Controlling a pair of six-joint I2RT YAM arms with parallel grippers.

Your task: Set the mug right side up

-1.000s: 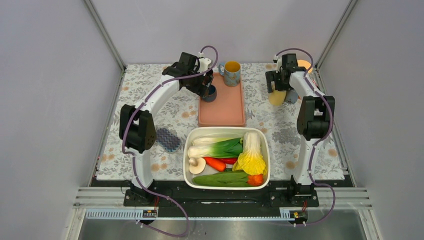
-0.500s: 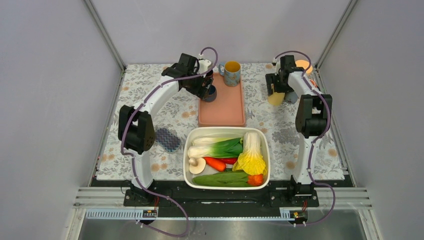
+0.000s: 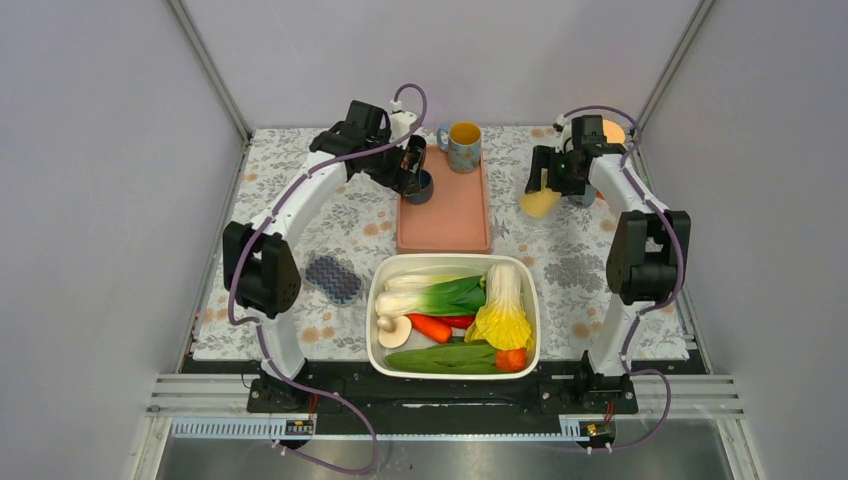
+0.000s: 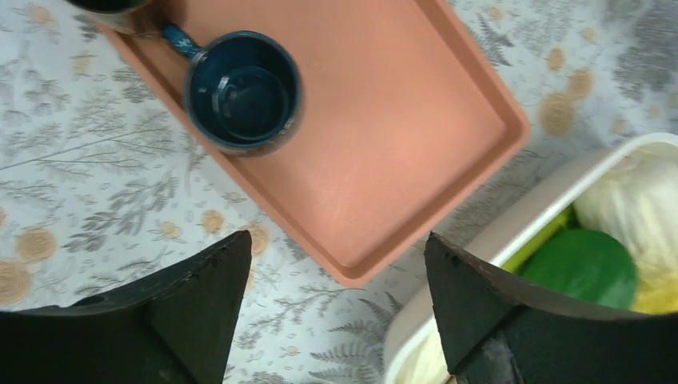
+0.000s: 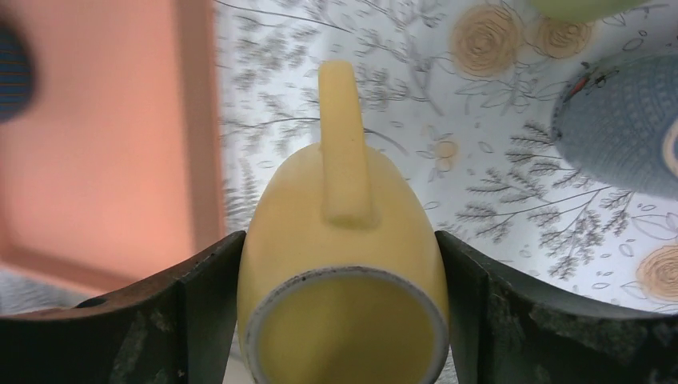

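The yellow mug (image 5: pixel 344 232) sits between my right gripper's (image 5: pixel 340 244) fingers, which press on both its sides. Its base faces the wrist camera and its handle points away. In the top view this mug (image 3: pixel 541 203) hangs tilted over the floral cloth right of the tray, under the right gripper (image 3: pixel 552 186). My left gripper (image 4: pixel 336 240) is open and empty above the tray's left edge. A dark blue mug (image 4: pixel 242 92) stands upright on the tray just beyond it. In the top view the left gripper (image 3: pixel 412 168) is beside that mug (image 3: pixel 421 187).
A salmon tray (image 3: pixel 447 215) holds the blue mug and a floral mug (image 3: pixel 463 146) at its far end. A white tub (image 3: pixel 371 305) of vegetables lies near the arms' bases. A patterned sponge (image 3: pixel 333 278) is left of it. A grey-blue knitted thing (image 5: pixel 632 128) lies right of the yellow mug.
My right gripper has closed on the yellow mug, lifted it off the cloth and tipped it sideways. The left arm has drawn back a little from the blue mug.
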